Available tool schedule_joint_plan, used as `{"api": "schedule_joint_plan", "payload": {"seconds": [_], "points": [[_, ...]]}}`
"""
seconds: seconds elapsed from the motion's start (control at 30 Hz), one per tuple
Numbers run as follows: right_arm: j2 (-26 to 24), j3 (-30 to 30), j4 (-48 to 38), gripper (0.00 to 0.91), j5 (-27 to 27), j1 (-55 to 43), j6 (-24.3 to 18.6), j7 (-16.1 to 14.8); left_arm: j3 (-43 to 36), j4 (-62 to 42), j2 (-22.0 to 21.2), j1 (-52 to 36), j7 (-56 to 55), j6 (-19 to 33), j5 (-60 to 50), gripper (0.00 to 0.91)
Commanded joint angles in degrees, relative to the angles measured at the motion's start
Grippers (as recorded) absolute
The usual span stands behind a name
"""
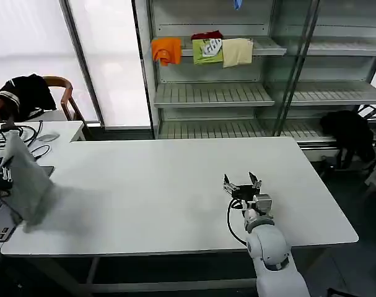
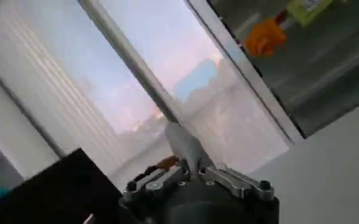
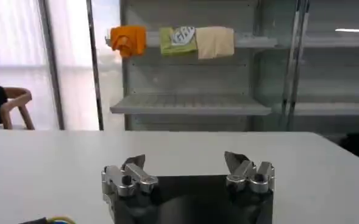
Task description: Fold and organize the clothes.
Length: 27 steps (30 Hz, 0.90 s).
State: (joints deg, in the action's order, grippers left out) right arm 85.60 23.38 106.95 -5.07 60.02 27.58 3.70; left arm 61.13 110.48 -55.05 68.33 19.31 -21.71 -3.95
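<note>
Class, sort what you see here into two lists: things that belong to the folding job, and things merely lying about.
Job:
- light grey garment, hanging at the table's left end, pinched in the left tool
- right tool, open over the white table

Lying about:
- orange, green and cream folded clothes on the shelf
- black garment on the chair
- cables

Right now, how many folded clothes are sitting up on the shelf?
3, side by side on the top shelf behind the table: an orange one on the left, a green one in the middle, a cream one on the right. Something red lies behind the green one.
</note>
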Motion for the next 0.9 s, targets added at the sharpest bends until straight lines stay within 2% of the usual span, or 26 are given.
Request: {"api": "schedule_joint_plan", "payload": {"seconds": [0.03,0.07,0.13,0.17,0.23,0.33,0.4,0.5,0.63,0.73,0.9], "points": [[-0.8,1.13,-1.39,0.907,-0.89,2.3,-2.2,0.07,-18.52,5.03,-10.11,5.71,-0.19,4.59,-22.08,0.01],[-1.12,1.32,-1.48,0.907,-1.11,2.59,-2.29,0.15,-20.24,4.61,-12.08,6.03,-0.37,5.07,-23.93,0.01],[-2.08,2.15,-1.56,0.907,-1.86,3.12,-2.62,0.35,-26.52,1.28,-19.51,7.69,-1.68,6.83,-28.55,0.02],[-2.85,2.63,-1.67,0.907,-2.48,3.31,-2.72,0.53,-28.63,0.73,-21.79,8.26,-1.85,7.41,-30.29,0.02],[-3.58,3.15,-1.8,0.907,-3.13,3.47,-2.8,0.91,-32.18,0.16,-25.8,9.47,-3.64,7.72,-31.64,0.02],[-4.07,3.74,-1.93,0.907,-3.33,3.31,-2.82,1.15,-38.4,1.47,-29.18,10.35,-6.18,7.21,-30.22,0.01],[-4.02,3.77,-1.82,0.907,-3.35,3.16,-2.79,1.18,-40.93,4.89,-28.29,10.04,-7.3,4.55,-23.9,0.02],[-3.64,3.46,-1.7,0.907,-3.23,2.79,-2.66,1.25,-41.95,7.3,-26.15,6.47,-11.48,1.96,-7.84,0.02],[-2.65,2.8,-1.52,0.907,-2.74,2.06,-2.22,1.21,-41.38,5.1,-24.87,0.46,-14.6,1.63,7.91,0.02],[-2.14,2.2,-1.49,0.907,-2.2,1.51,-1.8,1.19,-41.18,1.17,-24.97,-3.21,-15.12,1.17,14.82,0.02],[-1.25,1.25,-1.35,0.907,-0.56,1.03,-1.42,0.57,-43.77,-2.65,-25.27,-7.86,-14.39,-1.03,18.89,0.02]]}}
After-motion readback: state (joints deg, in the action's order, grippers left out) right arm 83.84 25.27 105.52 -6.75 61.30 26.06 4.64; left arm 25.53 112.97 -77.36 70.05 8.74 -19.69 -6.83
